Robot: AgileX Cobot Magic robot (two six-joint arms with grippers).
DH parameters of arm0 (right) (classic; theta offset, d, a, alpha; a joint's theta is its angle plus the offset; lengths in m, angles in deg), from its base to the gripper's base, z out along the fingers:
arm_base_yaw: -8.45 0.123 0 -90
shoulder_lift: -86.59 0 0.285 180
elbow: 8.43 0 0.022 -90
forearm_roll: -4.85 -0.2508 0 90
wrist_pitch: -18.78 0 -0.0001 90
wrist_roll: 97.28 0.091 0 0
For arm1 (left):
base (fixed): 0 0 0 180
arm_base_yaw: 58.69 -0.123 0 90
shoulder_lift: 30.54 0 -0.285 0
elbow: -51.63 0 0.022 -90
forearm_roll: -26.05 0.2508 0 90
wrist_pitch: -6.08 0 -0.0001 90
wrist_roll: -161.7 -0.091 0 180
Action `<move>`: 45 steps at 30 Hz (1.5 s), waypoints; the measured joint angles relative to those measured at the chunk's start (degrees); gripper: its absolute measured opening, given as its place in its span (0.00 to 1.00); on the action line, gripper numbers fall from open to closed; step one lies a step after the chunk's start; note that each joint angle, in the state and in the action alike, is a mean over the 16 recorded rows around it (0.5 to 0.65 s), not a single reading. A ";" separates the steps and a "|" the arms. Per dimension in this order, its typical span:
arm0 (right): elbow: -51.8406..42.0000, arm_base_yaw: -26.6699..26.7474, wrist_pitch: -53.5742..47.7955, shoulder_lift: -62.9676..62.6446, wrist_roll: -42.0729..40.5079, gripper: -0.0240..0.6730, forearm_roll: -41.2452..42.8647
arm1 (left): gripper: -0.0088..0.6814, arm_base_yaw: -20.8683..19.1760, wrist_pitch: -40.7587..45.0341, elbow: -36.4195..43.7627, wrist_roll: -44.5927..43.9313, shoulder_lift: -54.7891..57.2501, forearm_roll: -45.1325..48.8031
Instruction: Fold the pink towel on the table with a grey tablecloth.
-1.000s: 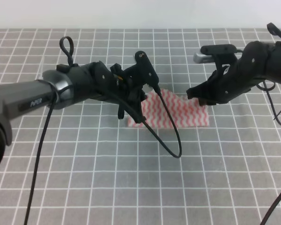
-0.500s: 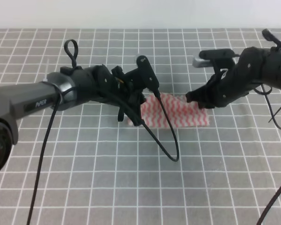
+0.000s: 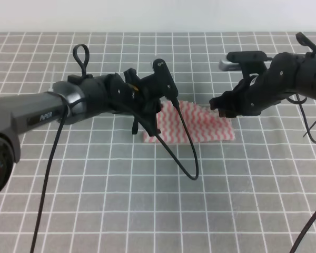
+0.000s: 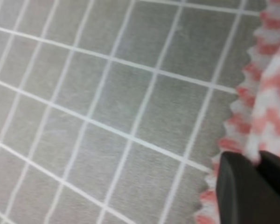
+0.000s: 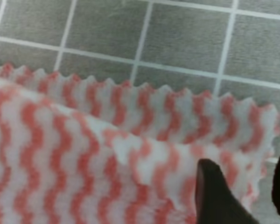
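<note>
The pink towel [image 3: 200, 126], with pink and white zigzag stripes, lies doubled over on the table with a grey tablecloth [image 3: 147, 200], one layer on top of another [image 5: 84, 140]. My left gripper [image 3: 154, 122] is at the towel's left end. In the left wrist view its dark fingers [image 4: 245, 186] are pressed together over the pinked edge [image 4: 266, 93]. My right gripper [image 3: 222, 109] hovers at the towel's upper right corner. Its fingertips [image 5: 214, 196] stand a little apart, astride the top layer's edge.
A black cable [image 3: 187, 153] loops from the left arm across the towel and onto the cloth in front of it. A second cable [image 3: 310, 126] hangs from the right arm at the right edge. White-lined grey grid surrounds the towel on all sides.
Both grippers have shifted slightly back and up at the towel's ends. The lifted right corner of the towel has settled lower. The towel's front edge has stayed put.
</note>
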 joint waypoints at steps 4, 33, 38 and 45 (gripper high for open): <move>0.89 -0.48 -1.02 -0.07 0.42 0.41 -0.03 | 0.32 -0.13 -1.61 0.00 0.00 0.15 -0.03; 5.29 -1.57 -14.21 2.77 0.63 0.60 -4.78 | 0.01 0.98 16.77 -1.27 16.58 -1.52 -5.22; 5.33 -1.64 -14.61 3.71 0.61 0.57 -5.63 | 0.01 0.98 17.48 -1.28 19.46 -0.47 -1.31; 5.39 -1.67 -14.68 4.33 0.51 0.45 -6.77 | 0.01 0.97 18.37 -1.27 20.69 0.51 0.73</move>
